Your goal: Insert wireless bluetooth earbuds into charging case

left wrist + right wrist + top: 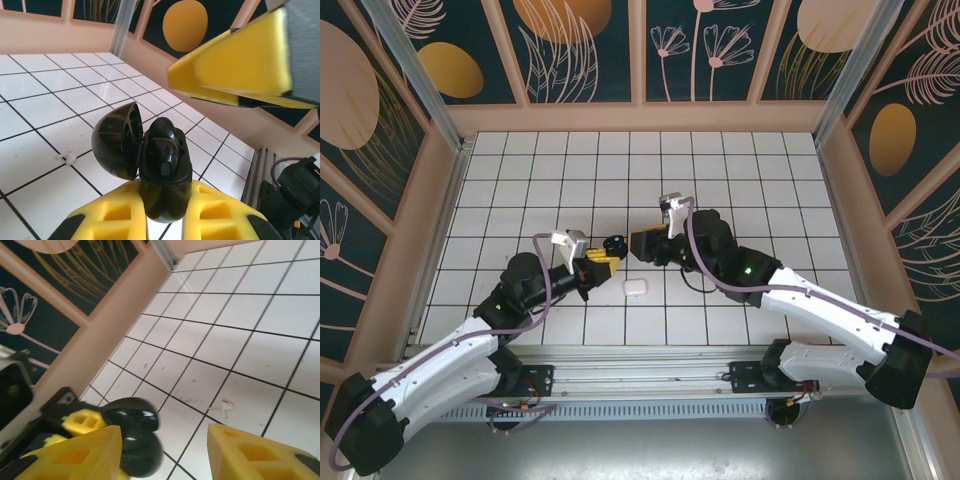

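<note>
My left gripper (165, 212) is shut on the base of a black charging case (165, 172) and holds it above the tiles. The case's lid (115, 140) is swung open to the left. Two glossy black earbuds (162, 147) sit in the case. In the top view the case (615, 243) hangs between the two grippers. My right gripper (645, 243) stands open just right of it, with nothing between its fingers. In the right wrist view the case (132, 440) lies by the left finger of my right gripper (165, 450). A tiny white earbud (70, 159) (226, 407) lies on a tile.
A white charging case (635, 287) rests shut on the tiles just in front of the grippers. One yellow finger of the right gripper (240, 65) hangs close above the black case. Peach walls ring the tiled floor (720, 180).
</note>
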Tool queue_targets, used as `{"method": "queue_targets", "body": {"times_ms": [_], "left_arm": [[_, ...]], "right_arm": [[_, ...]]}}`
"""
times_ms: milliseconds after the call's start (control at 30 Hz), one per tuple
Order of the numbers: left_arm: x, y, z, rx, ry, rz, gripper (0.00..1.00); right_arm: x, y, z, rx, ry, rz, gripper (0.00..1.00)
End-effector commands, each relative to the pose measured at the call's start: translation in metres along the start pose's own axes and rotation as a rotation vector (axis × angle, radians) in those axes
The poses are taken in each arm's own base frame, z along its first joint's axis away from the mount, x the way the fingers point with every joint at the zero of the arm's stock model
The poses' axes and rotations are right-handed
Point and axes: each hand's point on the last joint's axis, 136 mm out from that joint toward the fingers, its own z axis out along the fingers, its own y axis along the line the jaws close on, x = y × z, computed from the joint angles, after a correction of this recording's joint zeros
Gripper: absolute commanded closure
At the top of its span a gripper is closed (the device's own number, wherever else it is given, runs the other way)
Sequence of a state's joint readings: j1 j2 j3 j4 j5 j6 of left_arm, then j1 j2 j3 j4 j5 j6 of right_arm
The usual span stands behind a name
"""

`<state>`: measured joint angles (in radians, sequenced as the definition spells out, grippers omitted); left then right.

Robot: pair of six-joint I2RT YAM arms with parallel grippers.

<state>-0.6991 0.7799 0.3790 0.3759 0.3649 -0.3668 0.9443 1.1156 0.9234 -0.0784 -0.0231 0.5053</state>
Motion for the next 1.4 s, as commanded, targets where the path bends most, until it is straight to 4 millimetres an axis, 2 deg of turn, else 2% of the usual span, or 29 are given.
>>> {"method": "queue_targets", "body": {"times_ms": [0, 133, 300, 467, 600, 800, 1033, 1100, 1367], "left_arm": [[0.007, 0.008, -0.007, -0.051, 0.016, 0.021, 1.00], [0.010, 0.006, -0.012, -0.049, 0.032, 0.031, 1.00], [0.006, -0.002, -0.017, -0.024, 0.024, 0.053, 1.00], [0.001, -0.012, -0.019, 0.026, 0.012, 0.059, 1.00], [-0.002, -0.018, -0.019, 0.064, -0.012, 0.055, 1.00], [-0.004, -0.019, -0.017, 0.077, -0.026, 0.035, 1.00], [-0.006, -0.017, -0.013, 0.066, -0.016, 0.021, 1.00], [-0.004, -0.014, -0.011, 0.055, -0.006, 0.014, 1.00], [0.001, -0.007, -0.004, 0.028, 0.029, -0.024, 1.00]], "right_arm": [[-0.022, -0.001, 0.000, 0.001, -0.049, 0.055, 0.52], [-0.024, 0.001, 0.009, -0.071, -0.048, 0.077, 0.52], [-0.022, 0.023, 0.023, -0.221, -0.006, 0.067, 0.52], [-0.009, 0.048, 0.038, -0.362, 0.114, 0.059, 0.49], [0.000, 0.053, 0.041, -0.384, 0.180, 0.068, 0.49], [0.010, 0.063, 0.027, -0.453, 0.236, 0.066, 0.53], [0.031, 0.079, 0.011, -0.532, 0.361, 0.058, 0.60], [0.030, 0.083, 0.004, -0.542, 0.356, 0.044, 0.61], [0.004, 0.090, -0.038, -0.550, 0.197, -0.041, 0.62]]}}
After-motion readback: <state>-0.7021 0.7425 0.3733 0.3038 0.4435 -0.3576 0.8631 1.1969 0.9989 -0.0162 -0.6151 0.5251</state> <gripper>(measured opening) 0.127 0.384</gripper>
